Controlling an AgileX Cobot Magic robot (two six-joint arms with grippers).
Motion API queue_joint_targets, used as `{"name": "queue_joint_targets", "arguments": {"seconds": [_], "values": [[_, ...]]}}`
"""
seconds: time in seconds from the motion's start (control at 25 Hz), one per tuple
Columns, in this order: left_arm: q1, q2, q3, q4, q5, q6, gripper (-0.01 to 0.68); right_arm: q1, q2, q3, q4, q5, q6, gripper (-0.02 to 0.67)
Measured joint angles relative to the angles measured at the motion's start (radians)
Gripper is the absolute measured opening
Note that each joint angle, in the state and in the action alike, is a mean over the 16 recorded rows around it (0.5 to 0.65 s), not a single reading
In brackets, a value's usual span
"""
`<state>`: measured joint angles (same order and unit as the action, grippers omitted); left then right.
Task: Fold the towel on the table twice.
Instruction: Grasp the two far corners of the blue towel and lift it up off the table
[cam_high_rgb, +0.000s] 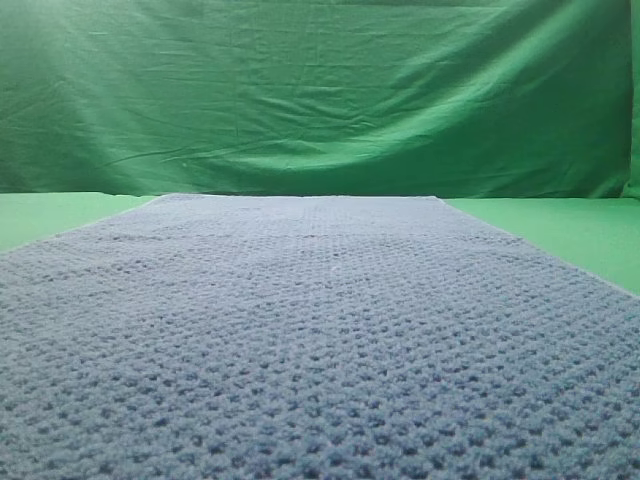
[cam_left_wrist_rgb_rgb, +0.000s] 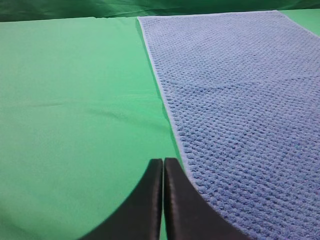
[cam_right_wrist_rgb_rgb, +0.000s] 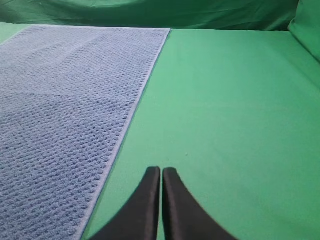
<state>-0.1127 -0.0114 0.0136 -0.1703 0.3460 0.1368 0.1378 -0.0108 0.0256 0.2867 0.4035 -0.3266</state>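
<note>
The blue-grey waffle-weave towel (cam_high_rgb: 320, 330) lies spread flat and unfolded on the bright-green table (cam_high_rgb: 560, 225), running away from me toward the backdrop. In the left wrist view the towel (cam_left_wrist_rgb_rgb: 240, 110) fills the right side, and my left gripper (cam_left_wrist_rgb_rgb: 163, 162) hovers shut and empty just beside its left hemmed edge. In the right wrist view the towel (cam_right_wrist_rgb_rgb: 60, 115) fills the left side, and my right gripper (cam_right_wrist_rgb_rgb: 161, 171) is shut and empty over bare table (cam_right_wrist_rgb_rgb: 235, 115), a little to the right of the towel's right edge. Neither gripper shows in the exterior high view.
A wrinkled green backdrop cloth (cam_high_rgb: 320, 90) hangs behind the table. Bare green tabletop (cam_left_wrist_rgb_rgb: 75, 110) stretches left of the towel, and more lies to its right. A fold of backdrop cloth (cam_right_wrist_rgb_rgb: 307, 30) reaches in at the far right corner.
</note>
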Motion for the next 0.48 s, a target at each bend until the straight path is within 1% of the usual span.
{"name": "queue_joint_targets", "arguments": {"seconds": [0.48], "values": [[0.000,0.000,0.000,0.000,0.000,0.000,0.000,0.000,0.000,0.000,0.000,0.000,0.000,0.000]]}}
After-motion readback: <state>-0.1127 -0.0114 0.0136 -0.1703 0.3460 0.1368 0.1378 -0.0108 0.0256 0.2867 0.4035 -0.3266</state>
